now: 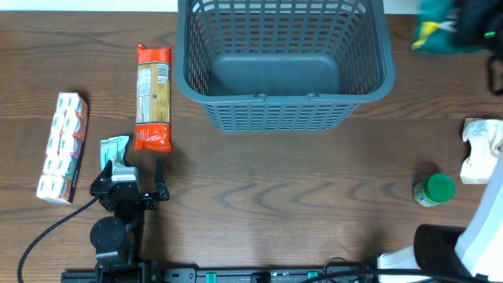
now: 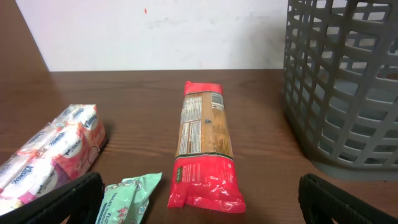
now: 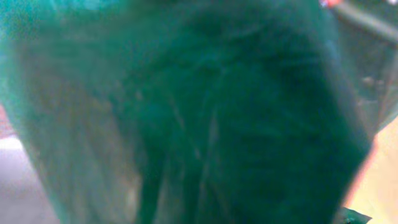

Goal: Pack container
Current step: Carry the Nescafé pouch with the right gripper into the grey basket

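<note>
The container (image 1: 377, 75), a large dark grey lattice basket, stands empty at the back centre; its wall shows in the left wrist view (image 2: 342, 81). My left gripper (image 1: 132, 179) is open and empty, low over the table at the front left (image 2: 202, 216). Just ahead of it lie a red pasta packet (image 1: 153, 98) (image 2: 204, 146) and a small mint green packet (image 1: 115, 149) (image 2: 127, 199), which is next to its left finger. My right gripper (image 1: 471, 23) is at the far right back, blurred, holding a green bag (image 1: 435, 30). Blurred green material (image 3: 199, 112) fills the right wrist view and hides the fingers.
A pink and white tissue multipack (image 1: 63, 147) (image 2: 56, 152) lies at the far left. A green-lidded jar (image 1: 435, 190) and a white crumpled packet (image 1: 481, 149) sit at the right. The right arm's white base (image 1: 440, 251) is at the front right.
</note>
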`<state>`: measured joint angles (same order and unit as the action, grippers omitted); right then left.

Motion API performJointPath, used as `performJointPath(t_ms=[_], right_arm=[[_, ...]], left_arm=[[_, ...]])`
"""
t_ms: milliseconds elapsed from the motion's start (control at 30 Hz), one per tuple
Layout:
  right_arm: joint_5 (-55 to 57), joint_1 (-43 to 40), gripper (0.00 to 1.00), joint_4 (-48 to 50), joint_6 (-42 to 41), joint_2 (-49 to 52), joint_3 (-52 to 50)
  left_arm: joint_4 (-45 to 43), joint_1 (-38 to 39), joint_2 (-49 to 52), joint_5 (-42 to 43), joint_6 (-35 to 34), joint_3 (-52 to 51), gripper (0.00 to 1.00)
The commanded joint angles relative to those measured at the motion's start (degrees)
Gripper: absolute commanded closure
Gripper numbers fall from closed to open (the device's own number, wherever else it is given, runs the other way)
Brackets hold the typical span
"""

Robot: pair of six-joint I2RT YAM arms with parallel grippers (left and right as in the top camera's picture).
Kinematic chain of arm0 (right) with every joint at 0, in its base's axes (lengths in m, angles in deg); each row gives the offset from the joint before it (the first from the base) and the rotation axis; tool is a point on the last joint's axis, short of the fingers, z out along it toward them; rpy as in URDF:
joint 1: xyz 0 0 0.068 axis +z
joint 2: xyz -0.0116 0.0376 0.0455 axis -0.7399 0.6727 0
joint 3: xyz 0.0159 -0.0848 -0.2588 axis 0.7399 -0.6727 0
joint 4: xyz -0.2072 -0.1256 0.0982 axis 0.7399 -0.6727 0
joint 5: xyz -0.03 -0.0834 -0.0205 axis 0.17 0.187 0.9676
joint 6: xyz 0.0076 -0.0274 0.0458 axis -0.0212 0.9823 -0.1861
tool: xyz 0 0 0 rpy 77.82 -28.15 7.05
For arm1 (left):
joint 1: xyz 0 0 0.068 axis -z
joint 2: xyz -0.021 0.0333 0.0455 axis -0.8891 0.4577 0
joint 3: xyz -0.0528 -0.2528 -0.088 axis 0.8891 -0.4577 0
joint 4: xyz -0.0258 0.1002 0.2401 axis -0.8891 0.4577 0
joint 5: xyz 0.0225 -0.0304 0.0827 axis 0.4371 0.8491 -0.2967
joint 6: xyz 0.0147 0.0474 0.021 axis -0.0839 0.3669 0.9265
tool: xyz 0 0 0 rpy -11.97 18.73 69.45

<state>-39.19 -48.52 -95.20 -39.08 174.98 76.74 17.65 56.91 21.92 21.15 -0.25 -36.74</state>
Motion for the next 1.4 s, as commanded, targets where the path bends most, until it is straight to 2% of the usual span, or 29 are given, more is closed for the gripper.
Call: performJointPath(t_ms=[0,133,267,667,933,1200,1233,1267,1300,1333,1367], right_arm=[[-0.3,7.2,0.99,0.9,3.7,0.9,0.4],[7.4,15.4,0.99,1.8,-0.4,3.9,0.2],[13.7,19.5,0.99,1.3,-6.4,8.7,0.2],[16.3,20.3,0.99,-5.9,-24.7,24.2,0.2],[15.6,20.3,0.99,-8.6,-25.6,30.4,0.2],[14.6,20.3,0.99,-8.8,-27.0,31.3,0.2],[14.6,20.3,0.92,-8.9,-26.9,31.3,0.2],[14.6,20.3,0.66,-8.9,-26.9,31.3,0.2],[14.6,20.3,0.27,-8.9,-26.8,31.3,0.2],[14.6,20.3,0.06,-8.9,-26.8,31.3,0.2],[14.6,20.3,0.01,-8.9,-26.7,31.3,0.2]], left_arm=[[0.8,-0.2,-0.3,0.2,0.8,-1.6,0.02],[0.9,-0.2,-0.3,0.2,0.8,-1.6,0.01],[0.8,-0.2,-0.3,0.2,0.8,-1.6,0.01],[0.9,-0.2,-0.3,0.2,0.8,-1.6,0.01],[0.9,-0.2,-0.3,0.2,0.8,-1.6,0.01],[0.9,-0.2,-0.3,0.2,0.8,-1.6,0.02],[0.9,-0.2,-0.3,0.2,0.8,-1.6,0.02],[0.8,-0.2,-0.3,0.2,0.8,-1.6,0.02],[0.9,-0.2,-0.3,0.2,0.8,-1.6,0.01],[0.8,-0.2,-0.3,0.2,0.8,-1.6,0.01],[0.9,-0.2,-0.3,0.2,0.8,-1.6,0.01]])
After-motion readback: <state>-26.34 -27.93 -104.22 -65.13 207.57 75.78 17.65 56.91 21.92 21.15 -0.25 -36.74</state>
